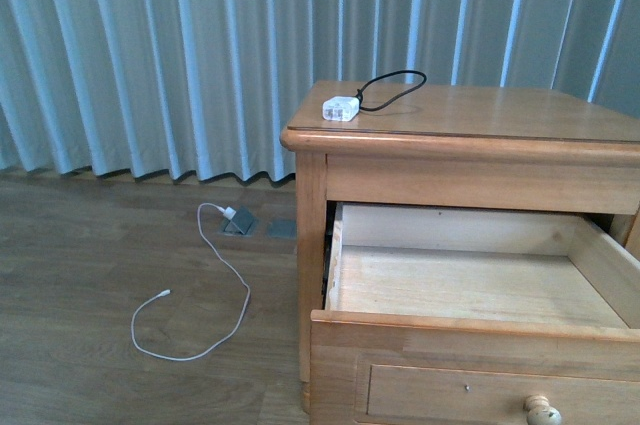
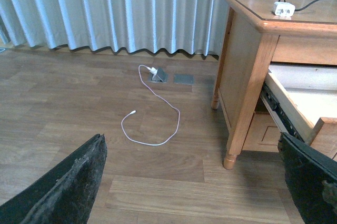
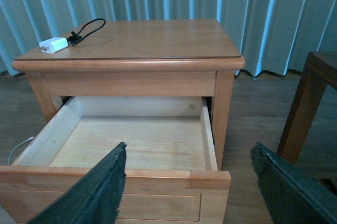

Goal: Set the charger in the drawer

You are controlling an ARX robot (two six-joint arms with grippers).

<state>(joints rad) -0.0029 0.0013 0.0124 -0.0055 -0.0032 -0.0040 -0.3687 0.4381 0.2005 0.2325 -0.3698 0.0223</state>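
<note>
Nightstand [image 1: 500, 115] top holds charger [image 1: 340, 108], well apart from left end effector [image 2: 190, 145], right end effector [image 3: 189, 147]; both wide.

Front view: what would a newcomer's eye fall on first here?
The drawer of the light-wood nightstand stands pulled out wide and shows a bare wooden bottom inside. On the nightstand's top, near its left edge, lies the white charger with its black looped cable. A long white cable curls on the floor to the left.
</note>
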